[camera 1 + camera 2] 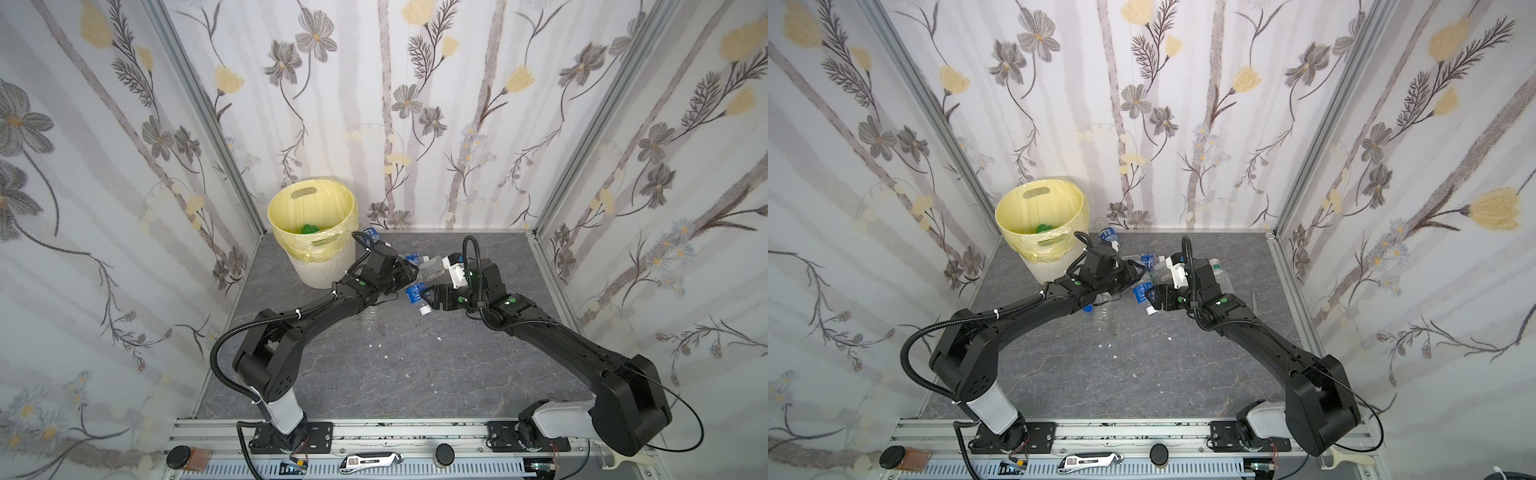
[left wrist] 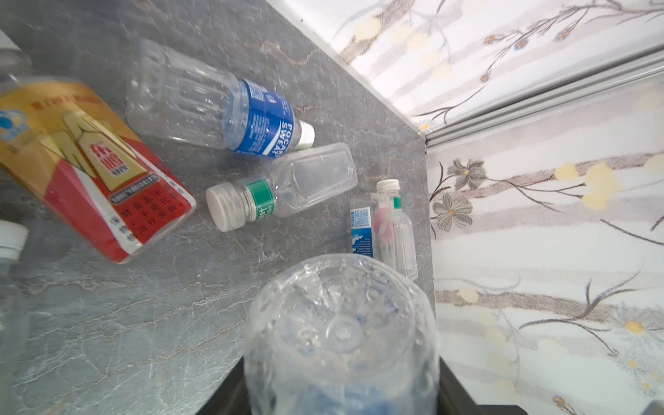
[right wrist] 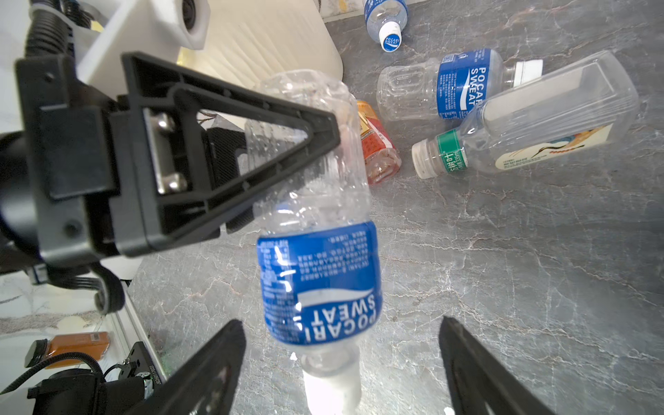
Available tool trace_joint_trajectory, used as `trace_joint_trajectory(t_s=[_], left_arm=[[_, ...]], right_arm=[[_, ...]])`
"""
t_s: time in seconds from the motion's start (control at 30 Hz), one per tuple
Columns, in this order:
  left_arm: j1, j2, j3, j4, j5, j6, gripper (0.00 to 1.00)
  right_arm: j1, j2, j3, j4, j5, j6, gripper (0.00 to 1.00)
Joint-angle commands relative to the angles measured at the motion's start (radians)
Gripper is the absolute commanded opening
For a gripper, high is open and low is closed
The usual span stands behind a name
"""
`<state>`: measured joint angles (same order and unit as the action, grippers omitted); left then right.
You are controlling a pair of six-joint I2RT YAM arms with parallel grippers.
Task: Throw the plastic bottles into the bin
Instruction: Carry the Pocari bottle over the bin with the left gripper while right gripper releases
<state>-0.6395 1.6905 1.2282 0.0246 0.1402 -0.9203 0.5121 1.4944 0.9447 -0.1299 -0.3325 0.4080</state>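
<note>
My left gripper (image 2: 341, 395) is shut on the clear ribbed body of a blue-labelled plastic bottle (image 3: 319, 280), which hangs above the table with its white cap down. One of the left gripper's black fingers (image 3: 230, 143) presses the bottle's upper part. My right gripper (image 3: 339, 323) is open, its fingers wide on either side of the cap end without touching it. In both top views the two grippers (image 1: 409, 277) (image 1: 428, 297) meet at this bottle (image 1: 1142, 293) mid-table. The cream bin (image 1: 311, 216) (image 1: 1038, 199) stands at the back left, with something green inside.
Several more bottles lie on the grey table: an orange-red labelled one (image 2: 90, 169), a blue-labelled one (image 2: 215, 111), a green-banded clear one (image 2: 284, 187), one beside the bin (image 1: 372, 235) and a clear one (image 1: 370, 318) under the left arm. White scraps dot the middle.
</note>
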Motion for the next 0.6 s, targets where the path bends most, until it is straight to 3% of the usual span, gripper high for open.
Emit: trace_joint_trajectory(t_s=[0.0, 0.37, 0.57], left_arm=[[0.013, -0.037, 0.011, 0.024, -0.058, -0.01, 0.55], [0.095, -0.13, 0.115, 0.023, -0.133, -0.036, 0.55], [0.134, -0.198, 0.153, 0.023, -0.229, -0.095, 0.54]], right_arm=[[-0.001, -0.023, 0.03, -0.036, 0.035, -0.035, 0.99], [-0.001, -0.092, 0.135, -0.076, 0.084, -0.067, 1.0], [0.006, -0.159, 0.145, 0.103, 0.055, -0.072, 1.0]])
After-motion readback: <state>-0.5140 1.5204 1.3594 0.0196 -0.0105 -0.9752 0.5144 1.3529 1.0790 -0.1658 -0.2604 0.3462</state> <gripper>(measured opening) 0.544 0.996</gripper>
